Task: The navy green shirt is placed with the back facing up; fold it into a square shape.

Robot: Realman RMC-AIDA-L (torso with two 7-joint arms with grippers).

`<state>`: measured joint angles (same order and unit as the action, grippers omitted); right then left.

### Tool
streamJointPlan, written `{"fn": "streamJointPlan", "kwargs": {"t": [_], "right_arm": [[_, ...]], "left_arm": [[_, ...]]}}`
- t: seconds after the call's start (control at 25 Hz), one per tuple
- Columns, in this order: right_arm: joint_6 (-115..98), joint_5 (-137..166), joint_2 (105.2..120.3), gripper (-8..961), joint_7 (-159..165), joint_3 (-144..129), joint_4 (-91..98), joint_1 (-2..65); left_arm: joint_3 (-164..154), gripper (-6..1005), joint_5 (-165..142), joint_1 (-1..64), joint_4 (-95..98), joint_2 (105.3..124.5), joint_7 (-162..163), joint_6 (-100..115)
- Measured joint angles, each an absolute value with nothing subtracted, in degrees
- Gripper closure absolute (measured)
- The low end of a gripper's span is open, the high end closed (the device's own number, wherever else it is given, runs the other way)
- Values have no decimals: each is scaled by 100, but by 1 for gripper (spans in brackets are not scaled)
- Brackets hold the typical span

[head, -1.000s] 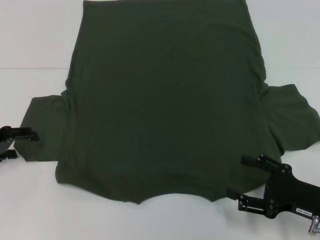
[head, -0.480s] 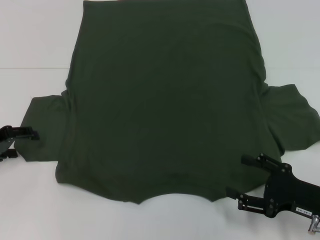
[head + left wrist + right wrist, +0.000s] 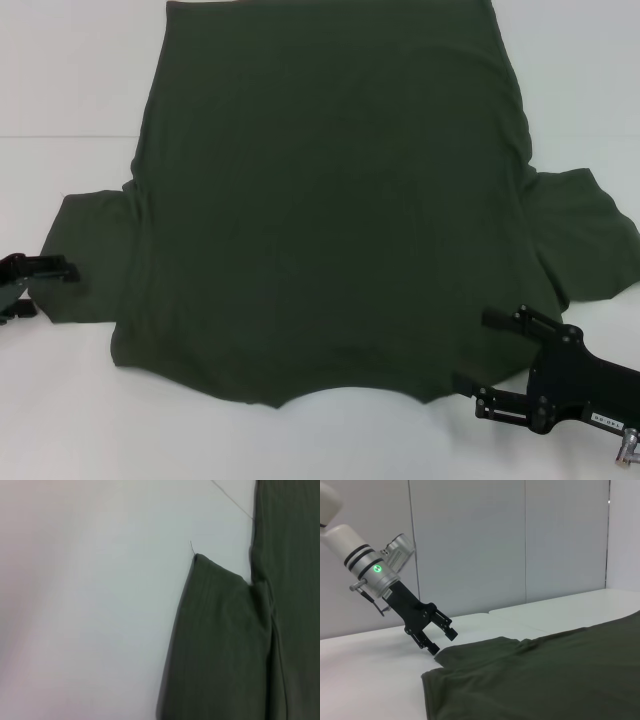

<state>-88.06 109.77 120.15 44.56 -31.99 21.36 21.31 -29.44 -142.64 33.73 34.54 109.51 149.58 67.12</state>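
While navy green shirt point(image 3: 330, 200) lies flat w/ sleeves out, left claw point(image 3: 45, 285) & right claw point(image 3: 475, 355) gape wide.

Looks like a robotics lab or test cell: plain white bench point(image 3: 60, 80) with a seam across it, bare pale grey wall panels point(image 3: 470, 545) behind, white-and-silver robot arm point(image 3: 365, 560) with a lit green indicator
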Motion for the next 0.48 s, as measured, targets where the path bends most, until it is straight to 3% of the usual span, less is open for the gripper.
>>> {"fn": "streamJointPlan", "kwargs": {"t": [0.48], "right_arm": [[-8807,10983,12014,10,4456,-3199,2136,2161]], "left_arm": [[-2944,126,-14264,3388,3393,10968,14953,6655]]}}
